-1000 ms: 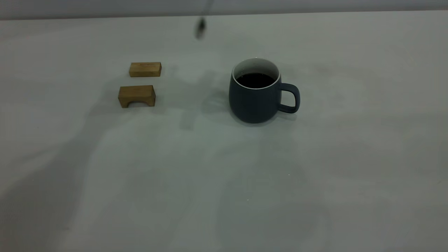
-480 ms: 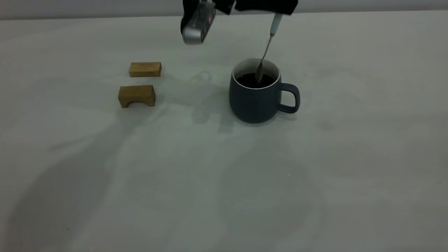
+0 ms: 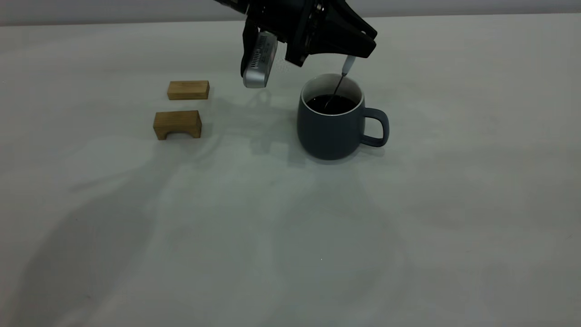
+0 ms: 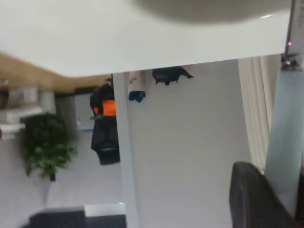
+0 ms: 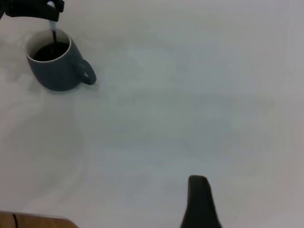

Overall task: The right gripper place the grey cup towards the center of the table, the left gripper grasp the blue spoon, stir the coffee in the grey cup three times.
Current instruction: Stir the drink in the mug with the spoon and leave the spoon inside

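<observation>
**A:** How did the jaws stand?

**B:** The left gripper (image 3: pixel 358 49) had its two black fingers clamped on the pale-blue handle of the blue spoon (image 3: pixel 343 75), right at the handle's top. It hung just above the grey cup (image 3: pixel 333 120), toward the cup's far rim.

**A:** And the spoon itself?

**B:** It hung almost upright, tilted slightly — the thin metal neck ran down into the coffee (image 3: pixel 331 103), and the bowl was under the dark surface, so it could not be seen. The right wrist view agreed: handle above the rim, neck inside the cup (image 5: pixel 57 64).

**A:** Where was the cup?

**B:** Upright on the table (image 3: pixel 290 227), near the middle and a little toward the far side, its loop handle pointing to the right arm's side. Nothing but the coffee and the spoon was in it.

**A:** Anything else nearby?

**B:** Two wooden blocks lay well apart from the cup on the left arm's side — a plain block (image 3: pixel 188 90) farther back and an arched block (image 3: pixel 177 124) nearer the camera.

**A:** The right gripper?

**B:** Only one dark fingertip (image 5: pixel 202 202) showed in its own wrist view, well away from the cup; its fingers were wide apart.
</observation>
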`<state>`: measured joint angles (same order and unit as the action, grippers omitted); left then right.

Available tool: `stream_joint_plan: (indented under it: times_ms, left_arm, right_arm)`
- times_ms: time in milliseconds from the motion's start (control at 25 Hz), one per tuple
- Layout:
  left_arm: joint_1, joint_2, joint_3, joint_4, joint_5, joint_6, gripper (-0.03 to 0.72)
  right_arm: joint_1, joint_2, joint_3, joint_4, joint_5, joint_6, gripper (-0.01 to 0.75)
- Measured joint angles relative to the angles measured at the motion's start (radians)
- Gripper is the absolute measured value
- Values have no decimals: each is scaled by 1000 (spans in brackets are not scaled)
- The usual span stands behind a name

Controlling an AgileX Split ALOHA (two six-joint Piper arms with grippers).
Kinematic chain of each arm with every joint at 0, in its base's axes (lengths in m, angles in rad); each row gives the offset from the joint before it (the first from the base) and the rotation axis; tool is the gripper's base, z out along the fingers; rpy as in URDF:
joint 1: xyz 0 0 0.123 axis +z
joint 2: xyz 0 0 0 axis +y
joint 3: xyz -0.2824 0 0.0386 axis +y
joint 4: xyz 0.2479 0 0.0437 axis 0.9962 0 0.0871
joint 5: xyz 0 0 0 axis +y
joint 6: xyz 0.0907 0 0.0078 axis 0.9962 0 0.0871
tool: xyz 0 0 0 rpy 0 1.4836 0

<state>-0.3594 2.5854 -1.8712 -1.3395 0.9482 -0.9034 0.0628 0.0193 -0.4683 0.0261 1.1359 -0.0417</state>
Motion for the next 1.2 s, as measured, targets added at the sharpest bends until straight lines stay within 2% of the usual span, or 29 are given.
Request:
stream_joint_plan:
  times_ms: [160, 360, 600, 720, 920, 1080, 1200]
  left_arm:
    - [0, 1, 0, -37, 23, 96, 166]
    - [0, 11, -2, -90, 120, 123, 166]
    - [0, 45, -1, -84, 200, -31, 166]
    - [0, 43, -1, -33, 192, -112, 166]
    - [3, 11, -1, 90, 113, -160, 166]
    - [4, -6, -1, 147, 51, -152, 166]
    - [4, -9, -1, 143, 7, -80, 166]
  right_arm:
    - [0, 0, 0, 0, 0, 0, 592]
    - [0, 0, 0, 0, 0, 0, 592]
    - [0, 0, 0, 0, 0, 0, 592]
    - [0, 0, 0, 0, 0, 0, 592]
    - [0, 0, 0, 0, 0, 0, 592]
    - [0, 0, 0, 0, 0, 0, 592]
    - [0, 0, 0, 0, 0, 0, 592]
